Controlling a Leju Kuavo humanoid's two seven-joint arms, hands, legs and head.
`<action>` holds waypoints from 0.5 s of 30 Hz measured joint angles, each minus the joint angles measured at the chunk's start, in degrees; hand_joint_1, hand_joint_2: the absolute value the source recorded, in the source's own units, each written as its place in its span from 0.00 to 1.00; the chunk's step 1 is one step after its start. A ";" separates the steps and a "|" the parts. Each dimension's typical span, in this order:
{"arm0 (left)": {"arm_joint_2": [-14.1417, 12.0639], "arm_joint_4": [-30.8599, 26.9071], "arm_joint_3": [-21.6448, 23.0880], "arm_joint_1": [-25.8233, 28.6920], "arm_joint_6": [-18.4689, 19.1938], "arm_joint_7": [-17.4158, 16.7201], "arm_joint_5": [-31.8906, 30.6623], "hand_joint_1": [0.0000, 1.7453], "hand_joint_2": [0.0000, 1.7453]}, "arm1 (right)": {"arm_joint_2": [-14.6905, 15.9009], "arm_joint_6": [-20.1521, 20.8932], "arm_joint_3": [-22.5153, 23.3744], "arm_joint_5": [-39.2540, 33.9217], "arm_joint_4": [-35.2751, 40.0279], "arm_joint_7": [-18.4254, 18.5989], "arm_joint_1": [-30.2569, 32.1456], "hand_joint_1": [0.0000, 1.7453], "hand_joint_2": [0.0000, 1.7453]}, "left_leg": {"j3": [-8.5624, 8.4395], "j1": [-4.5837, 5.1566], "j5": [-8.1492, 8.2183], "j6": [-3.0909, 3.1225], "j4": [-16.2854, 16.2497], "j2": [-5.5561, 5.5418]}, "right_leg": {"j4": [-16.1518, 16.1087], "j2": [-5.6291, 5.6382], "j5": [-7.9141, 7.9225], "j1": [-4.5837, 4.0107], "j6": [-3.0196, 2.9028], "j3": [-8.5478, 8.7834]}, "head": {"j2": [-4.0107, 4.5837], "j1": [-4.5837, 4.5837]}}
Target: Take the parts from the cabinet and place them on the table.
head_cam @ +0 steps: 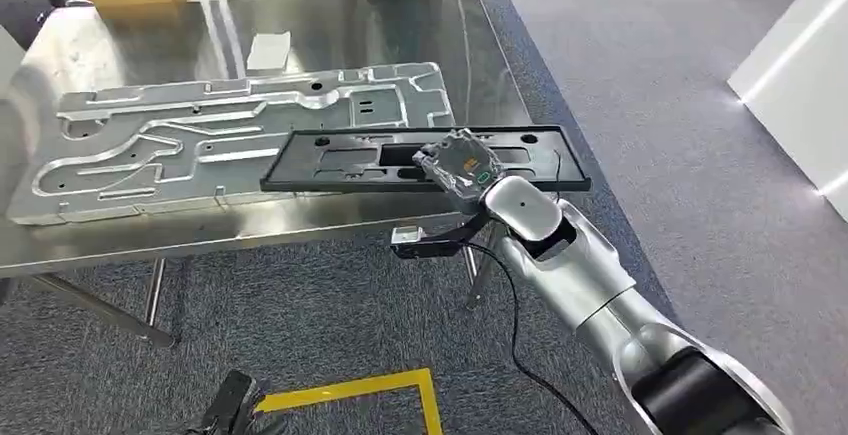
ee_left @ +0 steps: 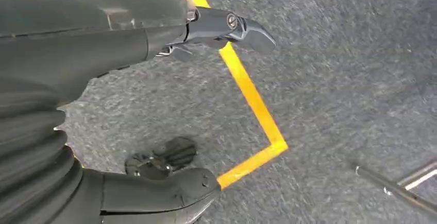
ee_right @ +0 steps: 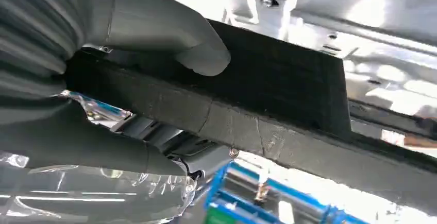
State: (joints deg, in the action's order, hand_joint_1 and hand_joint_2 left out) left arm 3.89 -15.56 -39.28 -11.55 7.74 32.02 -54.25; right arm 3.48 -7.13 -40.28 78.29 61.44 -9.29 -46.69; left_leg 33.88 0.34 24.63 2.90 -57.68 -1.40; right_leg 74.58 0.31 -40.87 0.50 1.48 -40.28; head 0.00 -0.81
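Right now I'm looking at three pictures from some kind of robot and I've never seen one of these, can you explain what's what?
This is a humanoid robot with two silver arms ending in many-fingered hands. The wide picture is taken from its head, looking down at a shiny metal table. On it lies a large silver machined plate. The right hand holds a long black frame, which rests partly over that plate. The dark close-up comes from a camera at the right wrist: the grey thumb presses on the frame. The last picture is from the left wrist; the left hand hangs over grey carpet with yellow tape, holding nothing.
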 joint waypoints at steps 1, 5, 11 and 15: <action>0.07 0.00 0.24 0.10 0.02 0.00 0.02 0.00 1.00 | -0.13 0.00 -0.50 0.00 -0.24 -0.17 -0.24 1.00 1.00 | -1.44 0.01 1.10 -0.04 0.03 -0.13 | -2.30 0.00 -0.96 -0.41 -0.33 -0.93 | 0.00 -0.04; 0.92 0.35 0.63 0.59 -0.70 -0.50 0.24 0.00 1.00 | -0.37 0.15 -2.36 -0.02 -1.27 -0.52 -0.64 1.00 1.00 | -5.57 0.35 4.77 -0.73 -0.46 -0.32 | -17.43 1.15 24.64 -2.62 -3.64 -1.76 | 0.00 0.27; 0.66 0.24 0.87 -0.14 -1.88 -0.96 1.36 0.00 1.00 | -1.05 0.33 -3.54 -0.07 -1.27 -0.50 -2.09 1.00 1.00 | -3.72 0.19 4.43 -2.26 -5.23 0.19 | -19.80 0.68 21.80 -1.93 -5.67 2.42 | 0.00 0.02; 0.44 0.24 0.74 0.07 -2.86 -1.20 3.26 0.00 1.00 | -0.83 0.50 -4.48 -0.46 -2.18 -0.52 -1.26 1.00 1.00 | 3.63 -0.57 11.50 -3.41 -15.30 0.36 | -20.06 0.69 19.37 -1.41 -4.97 5.39 | 0.00 0.06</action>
State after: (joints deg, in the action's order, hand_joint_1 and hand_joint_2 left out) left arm 4.33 -15.32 -38.53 -11.48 4.88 30.82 -50.99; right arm 2.64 -6.62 -44.76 77.83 59.25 -9.81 -47.95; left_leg 37.52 -0.23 36.13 -0.50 -72.98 -1.04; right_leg 54.52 1.00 -21.50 -0.91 -3.49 -34.89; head 0.00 -0.74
